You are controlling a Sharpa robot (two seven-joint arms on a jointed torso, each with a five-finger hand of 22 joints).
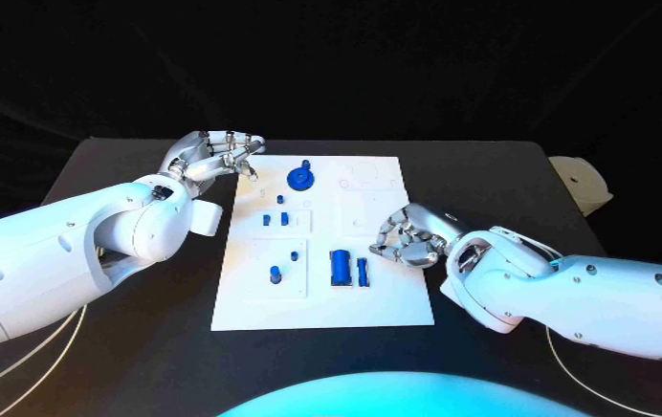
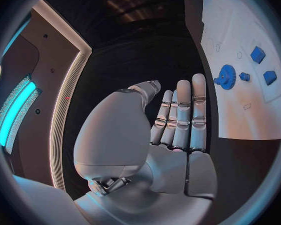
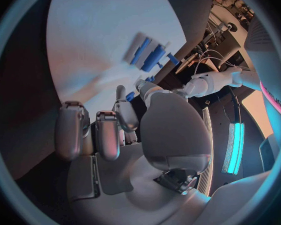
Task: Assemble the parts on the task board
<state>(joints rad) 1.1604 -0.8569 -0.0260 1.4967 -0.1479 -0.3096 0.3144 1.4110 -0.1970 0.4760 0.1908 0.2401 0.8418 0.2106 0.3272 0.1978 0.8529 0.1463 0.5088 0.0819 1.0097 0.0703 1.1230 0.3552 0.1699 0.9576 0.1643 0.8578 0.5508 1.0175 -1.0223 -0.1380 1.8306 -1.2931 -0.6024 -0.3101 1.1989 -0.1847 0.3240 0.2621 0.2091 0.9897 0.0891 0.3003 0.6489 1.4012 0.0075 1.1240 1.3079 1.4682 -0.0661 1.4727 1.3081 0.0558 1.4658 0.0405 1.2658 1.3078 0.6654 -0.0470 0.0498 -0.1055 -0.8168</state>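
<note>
The left wrist view showed the left hand [image 2: 178, 130] flat, fingers straight, empty, beside the task board's [image 1: 400, 307] far-left corner; the right hand [image 1: 405, 238] curled over its right edge, hold unclear.

a robotics lab or demo booth: a matte black tabletop [image 1: 138, 164] stands against black backdrop drapes [image 1: 331, 44], with glowing cyan light strips [image 2: 15, 110] set in dark wall panels and white cables [image 1: 41, 340] trailing over the tabletop.

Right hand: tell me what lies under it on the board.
The right hand hovers over the board's right edge, fingers curled. White board shows around it. A small blue part shows by its fingertips in the wrist view; whatever lies directly beneath is covered.
</note>
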